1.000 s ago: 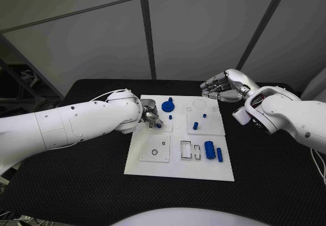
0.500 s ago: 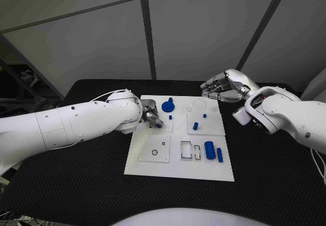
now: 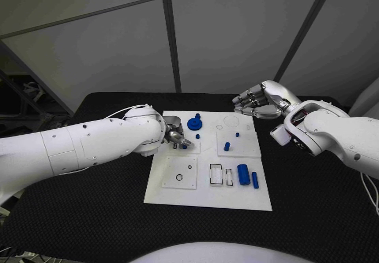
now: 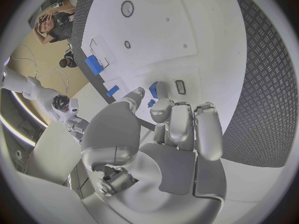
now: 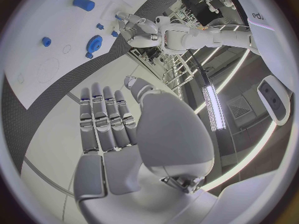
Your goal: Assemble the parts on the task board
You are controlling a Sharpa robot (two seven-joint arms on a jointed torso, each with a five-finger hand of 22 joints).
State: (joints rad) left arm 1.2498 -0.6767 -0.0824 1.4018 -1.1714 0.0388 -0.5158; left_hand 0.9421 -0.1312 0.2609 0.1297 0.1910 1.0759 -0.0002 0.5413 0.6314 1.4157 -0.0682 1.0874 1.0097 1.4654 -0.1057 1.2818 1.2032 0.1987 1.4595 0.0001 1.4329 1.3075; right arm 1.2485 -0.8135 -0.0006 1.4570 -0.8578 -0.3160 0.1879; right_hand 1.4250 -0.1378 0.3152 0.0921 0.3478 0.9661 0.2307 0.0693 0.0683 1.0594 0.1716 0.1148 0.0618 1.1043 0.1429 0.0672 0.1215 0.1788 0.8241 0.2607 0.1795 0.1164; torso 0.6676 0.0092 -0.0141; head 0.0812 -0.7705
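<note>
We see a smooth, matt white task board (image 3: 207, 194) on a black table (image 3: 95, 213) with a rough, woven-looking texture. The blue parts (image 3: 244, 173) look like smooth plastic. Both arms (image 3: 79, 145) wear glossy white shells; the left hand (image 4: 171, 129) looks satin silver.

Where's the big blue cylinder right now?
In the head view the big blue cylinder lies on the task board, near its right edge, between an empty rectangular slot and a thin blue peg.
</note>
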